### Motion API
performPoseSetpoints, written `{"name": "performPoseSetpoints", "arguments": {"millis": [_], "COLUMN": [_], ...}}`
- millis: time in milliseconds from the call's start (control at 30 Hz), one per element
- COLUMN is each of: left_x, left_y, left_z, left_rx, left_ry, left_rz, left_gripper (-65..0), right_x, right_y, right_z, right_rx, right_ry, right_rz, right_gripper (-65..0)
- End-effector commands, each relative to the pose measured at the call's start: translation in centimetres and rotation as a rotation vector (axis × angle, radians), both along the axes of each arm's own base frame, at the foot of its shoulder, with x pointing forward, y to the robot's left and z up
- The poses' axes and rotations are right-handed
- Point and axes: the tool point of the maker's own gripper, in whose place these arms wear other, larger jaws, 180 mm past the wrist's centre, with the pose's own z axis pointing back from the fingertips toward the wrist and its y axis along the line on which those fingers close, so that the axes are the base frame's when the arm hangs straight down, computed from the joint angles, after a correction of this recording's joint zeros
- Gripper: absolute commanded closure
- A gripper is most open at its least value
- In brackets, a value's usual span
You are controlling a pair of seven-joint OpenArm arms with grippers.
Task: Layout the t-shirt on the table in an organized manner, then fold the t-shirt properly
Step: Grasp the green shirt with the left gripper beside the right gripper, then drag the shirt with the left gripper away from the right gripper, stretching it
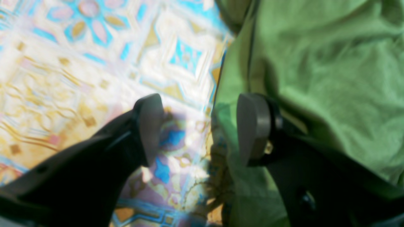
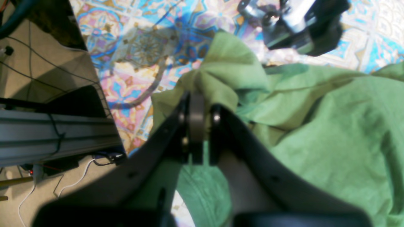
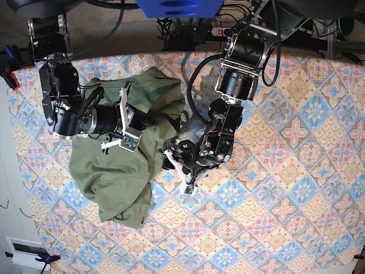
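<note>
The t-shirt [image 3: 117, 171] lies crumpled on the left half of the table [image 3: 285, 188] in the base view, an olive-green heap with no sleeve or neck laid flat. Its lower part spreads toward the near edge in soft folds, while the upper part is bunched and ridged around the two arms. In the right wrist view the cloth is gathered into a peaked fold that rises just beyond the fingertips.

The right tool [image 2: 202, 123] is clenched on that bunched fold of the t-shirt, its two dark fingers pressed nearly together with green cloth between them. The left tool [image 1: 199, 126] is released: its grey pads [image 1: 252, 126] stand well apart, one over bare patterned tablecloth, the other over the t-shirt's edge, with nothing pinched between them.

The left arm reaches in from the far side of the table, and its cable [image 3: 197, 85] loops over the cloth near the t-shirt's upper corner. Beyond the table's edge, in the right wrist view, are a grey metal rail [image 2: 56, 135] and loose wires on the floor [image 2: 25, 195].
</note>
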Motion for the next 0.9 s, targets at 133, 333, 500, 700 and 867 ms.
{"name": "performPoseSetpoints", "arguments": {"millis": [133,333,500,700,867], "left_x": [-0.1,0.0,-0.1,-0.7,-1.0], "left_y": [-1.6,-2.6,-3.8,-6.5,-7.4], "left_z": [-0.6,-2.8,-2.9,-1.3,-0.5], "left_rx": [-0.082,-0.203,-0.314,-0.385,-0.42], "left_ry": [0.07,0.179,0.199,0.175,0.178], "left_rz": [-0.004,0.053,0.065,-0.008,-0.026], "left_gripper": [-36.6,-36.5,-28.7,-4.5,0.0], "right_x": [1.2,1.2,1.1,0.9,0.7], "right_y": [-0.7,-0.7,-1.2,-3.3,-4.7], "right_z": [1.8,1.7,1.6,1.1,0.8], "right_rx": [0.03,0.03,0.033,0.033,0.033], "right_ry": [-0.057,-0.055,-0.047,-0.029,-0.018], "right_rz": [-0.029,-0.029,-0.051,-0.135,-0.187], "right_gripper": [-0.7,-0.7,-0.7,-0.7,-0.7]}}
